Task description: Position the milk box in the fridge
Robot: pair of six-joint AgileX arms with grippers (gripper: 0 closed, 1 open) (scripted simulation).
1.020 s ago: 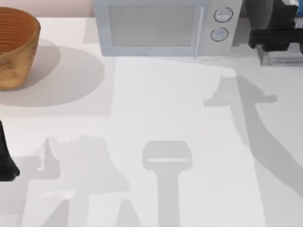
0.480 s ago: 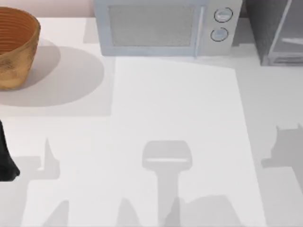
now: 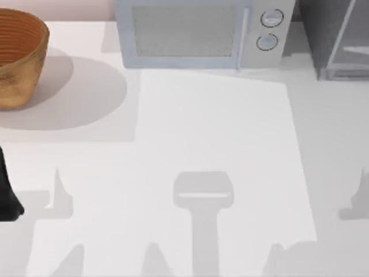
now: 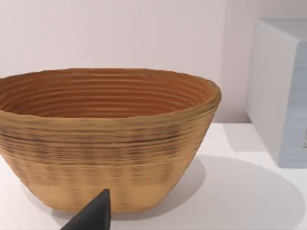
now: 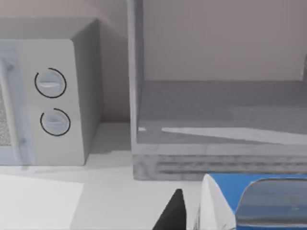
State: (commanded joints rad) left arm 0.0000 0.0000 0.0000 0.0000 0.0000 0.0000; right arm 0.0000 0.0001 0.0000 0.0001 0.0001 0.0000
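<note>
The milk box [image 5: 259, 203], with its blue top and a white edge, sits very close to the right wrist camera. A dark tip of my right gripper [image 5: 173, 213] stands just beside it with a narrow gap between them. Behind them the fridge [image 5: 216, 110] stands open, its grey inner floor and pale frame showing. From above, the fridge [image 3: 323, 34] is at the table's far right corner, its grey side wall and open inside showing. My left arm [image 3: 8, 196] is parked at the left edge, and a tip of my left gripper [image 4: 93, 215] faces the basket.
A light grey microwave [image 3: 196, 32] with two round knobs stands at the back centre, just left of the fridge; its knob side [image 5: 48, 100] also appears in the right wrist view. A woven basket [image 3: 17, 57] sits at the back left. Arm shadows lie across the white table [image 3: 219, 133].
One second ago my right arm was at the fridge in the top view's far right corner. It has since left that view, and its shadow has slid toward the right edge.
</note>
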